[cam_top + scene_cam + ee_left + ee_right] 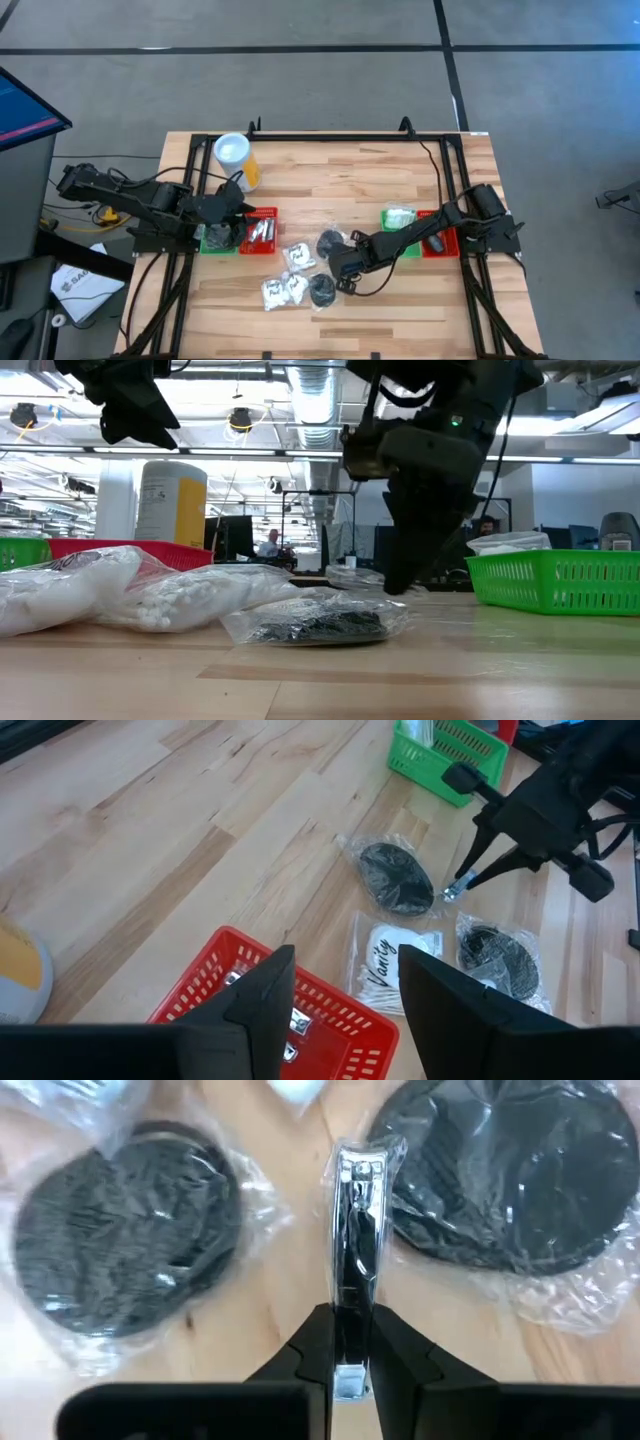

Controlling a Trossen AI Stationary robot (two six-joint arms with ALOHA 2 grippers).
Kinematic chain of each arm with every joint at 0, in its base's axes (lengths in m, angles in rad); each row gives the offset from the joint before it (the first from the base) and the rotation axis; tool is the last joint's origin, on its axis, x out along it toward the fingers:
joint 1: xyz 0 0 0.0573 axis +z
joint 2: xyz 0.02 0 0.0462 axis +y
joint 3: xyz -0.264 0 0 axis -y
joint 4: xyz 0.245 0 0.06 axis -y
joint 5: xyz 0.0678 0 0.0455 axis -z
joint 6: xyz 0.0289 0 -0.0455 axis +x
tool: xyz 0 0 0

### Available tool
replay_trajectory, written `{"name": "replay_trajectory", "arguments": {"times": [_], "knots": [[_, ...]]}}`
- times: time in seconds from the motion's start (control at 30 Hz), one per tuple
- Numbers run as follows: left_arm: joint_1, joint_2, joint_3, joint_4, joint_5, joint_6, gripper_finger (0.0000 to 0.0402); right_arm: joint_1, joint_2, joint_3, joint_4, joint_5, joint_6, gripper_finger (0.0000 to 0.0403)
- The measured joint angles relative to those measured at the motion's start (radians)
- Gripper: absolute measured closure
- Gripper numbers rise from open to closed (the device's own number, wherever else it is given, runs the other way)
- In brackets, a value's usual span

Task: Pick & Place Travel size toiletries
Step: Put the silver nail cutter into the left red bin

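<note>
My right gripper (341, 264) (352, 1352) is over the table's middle, shut on a silvery nail clipper (355, 1230) in clear wrap. It stands between two bagged black discs (125, 1230) (505, 1175); in the high view these are the far disc (330, 242) and the near disc (322, 290). White sachets (298, 257) (283, 291) lie flat to the left of the discs. My left gripper (238, 213) (345, 990) is open above the left red tray (260, 230), which holds small silvery items. My right gripper pinches the nail clipper between its two fingers (400, 1348) at one end (349, 1325), coming from above and pointing down. The clipper lies along the fingers and sticks out past their tips toward the table. Whether its free end (356, 1168) touches the wood, I cannot tell.
A yellow cylinder with a white top (235, 158) stands at the far left. A green tray (214, 240) sits beside the left red tray. On the right are a green tray (401, 220) holding white items and a red tray (441, 240). Bare wood lies near and far.
</note>
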Motion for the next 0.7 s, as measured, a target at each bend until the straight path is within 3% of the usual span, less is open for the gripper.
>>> {"name": "replay_trajectory", "arguments": {"times": [0.7], "knots": [[0.000,0.000,0.000,0.008,0.000,0.002,0.0231,-0.072,-0.003,0.145,-0.030,0.009,-0.232,0.0370]]}}
